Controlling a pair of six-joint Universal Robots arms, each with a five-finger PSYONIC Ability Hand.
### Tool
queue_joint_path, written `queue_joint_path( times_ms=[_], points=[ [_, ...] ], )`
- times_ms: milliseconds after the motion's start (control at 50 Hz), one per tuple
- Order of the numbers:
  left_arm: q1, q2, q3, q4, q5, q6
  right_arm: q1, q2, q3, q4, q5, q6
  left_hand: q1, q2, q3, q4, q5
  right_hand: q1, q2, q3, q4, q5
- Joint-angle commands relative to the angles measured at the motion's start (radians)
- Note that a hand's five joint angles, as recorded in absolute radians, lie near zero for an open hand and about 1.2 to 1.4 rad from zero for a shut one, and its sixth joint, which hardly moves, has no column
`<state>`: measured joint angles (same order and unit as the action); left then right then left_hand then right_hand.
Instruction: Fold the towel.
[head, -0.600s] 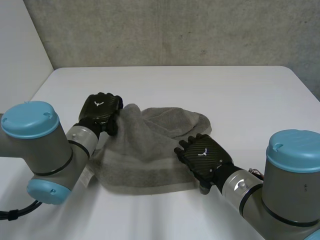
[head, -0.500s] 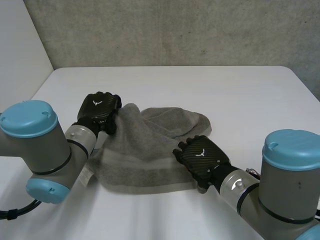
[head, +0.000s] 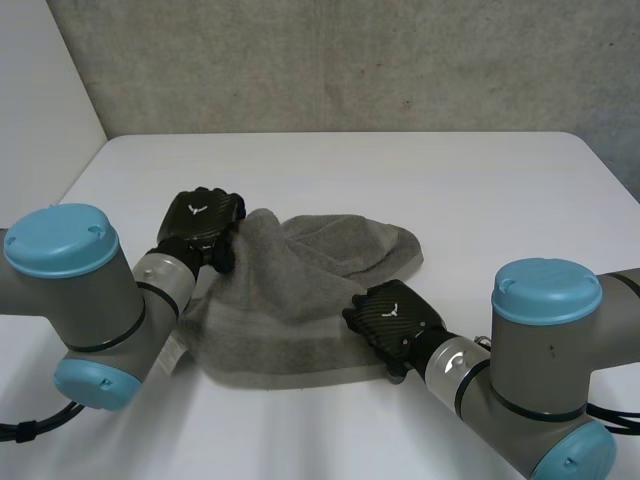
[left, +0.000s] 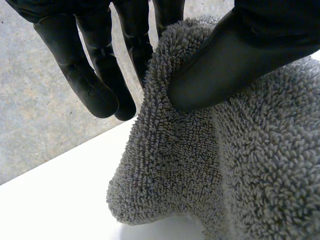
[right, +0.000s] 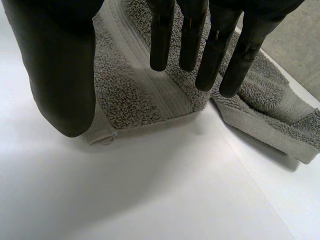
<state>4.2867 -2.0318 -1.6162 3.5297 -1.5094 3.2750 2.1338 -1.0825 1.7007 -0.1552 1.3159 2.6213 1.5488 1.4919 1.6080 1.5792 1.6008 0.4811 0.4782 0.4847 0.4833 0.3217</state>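
towel (head: 300, 290): lying bunched and partly doubled over around the middle of the tabletop (head: 480, 200), a little toward its left edge and well clear of the far edge. It isn't lying flat, so no clean fold yet.
left hand (head: 203, 225): sitting at the towel's far-left part and pinching a raised ridge of pile. In its wrist view the thumb (left: 225, 60) is pressing the cloth against the fingers (left: 145, 55).
left grip, why: probably taking one corner or edge so the cloth lifts as a sheet rather than dragging. I can't tell whether it's a true corner or just a bunched edge.
right hand: hanging over the towel's near-right corner, toward the tabletop's near edge, gripping nothing. Fingers (right: 162, 35) are pointing out straight over the woven band (right: 150, 85), with the thumb spread wide beside the corner.
right contact: can't tell whether it's touching the cloth or sitting just above it.
right pose, why: looks like it's lining up on the matching corner, so both hands are carrying the same side.
step: judging this as grasp setup, with the fold itself not yet done.
risk: the left pinch is looking shallow, and thick pile may be slipping out once the towel is under tension.
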Motion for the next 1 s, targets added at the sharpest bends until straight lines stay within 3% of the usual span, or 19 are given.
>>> queue_joint_path(
  times_ms=[20, 420, 880, 980, 1000],
  points=[
    [-0.001, 0.001, 0.001, 0.000, 0.000, 0.000, 0.000, 0.018, -0.010, 0.002, 0.000, 0.000, -0.153, -0.096, -0.212, -0.183, -0.379, 0.024, 0.027, 0.020, 0.022, 0.009],
    [-0.001, 0.001, -0.002, 0.000, 0.000, -0.002, 0.002, 0.058, -0.065, 0.003, 0.005, 0.000, -0.153, -0.096, -0.212, -0.183, -0.379, 0.235, 0.238, 0.231, 0.233, 0.220],
    [-0.002, 0.001, -0.002, 0.000, 0.000, -0.002, 0.003, 0.087, -0.082, 0.005, 0.008, 0.000, -0.153, -0.096, -0.212, -0.183, -0.379, 0.276, 0.279, 0.273, 0.274, 0.261],
    [-0.002, 0.001, -0.002, 0.000, 0.000, -0.002, 0.000, 0.087, -0.098, 0.008, 0.005, 0.003, -0.153, -0.096, -0.212, -0.183, -0.379, 0.765, 0.768, 0.762, 0.763, 0.750],
    [-0.002, 0.001, -0.002, 0.000, 0.000, -0.002, 0.000, 0.087, -0.098, 0.008, 0.005, 0.003, -0.153, -0.096, -0.212, -0.183, -0.379, 0.766, 0.769, 0.763, 0.764, 0.751]
  ],
)
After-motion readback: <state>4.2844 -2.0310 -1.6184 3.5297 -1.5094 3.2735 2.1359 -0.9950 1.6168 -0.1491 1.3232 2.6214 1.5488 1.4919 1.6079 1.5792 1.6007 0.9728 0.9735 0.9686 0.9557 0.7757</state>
